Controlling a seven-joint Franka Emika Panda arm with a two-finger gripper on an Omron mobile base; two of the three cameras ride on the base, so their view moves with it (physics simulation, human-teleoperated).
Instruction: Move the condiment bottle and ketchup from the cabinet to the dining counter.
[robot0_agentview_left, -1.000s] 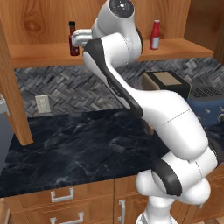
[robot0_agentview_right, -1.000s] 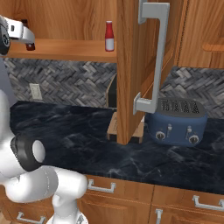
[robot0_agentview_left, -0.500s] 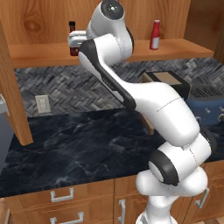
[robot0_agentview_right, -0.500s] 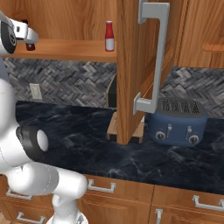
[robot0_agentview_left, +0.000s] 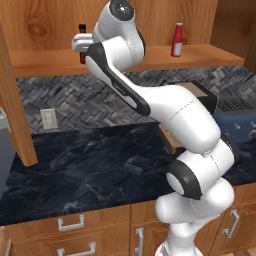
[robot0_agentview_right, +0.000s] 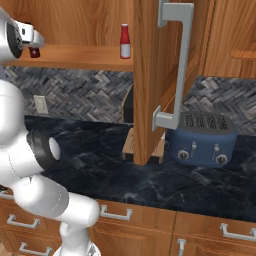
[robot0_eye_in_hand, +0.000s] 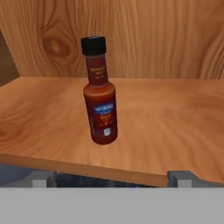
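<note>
My tool is spread wide with nothing in it, level with the front edge of the cabinet shelf and pointing at the condiment bottle. That bottle stands upright on the shelf just past the edge, a little beyond my fingertips. The ketchup stands upright on the same shelf, well off to the bottle's right.

Arm swung left, upper joints rolled, tool nearer condiment bottle
</note>
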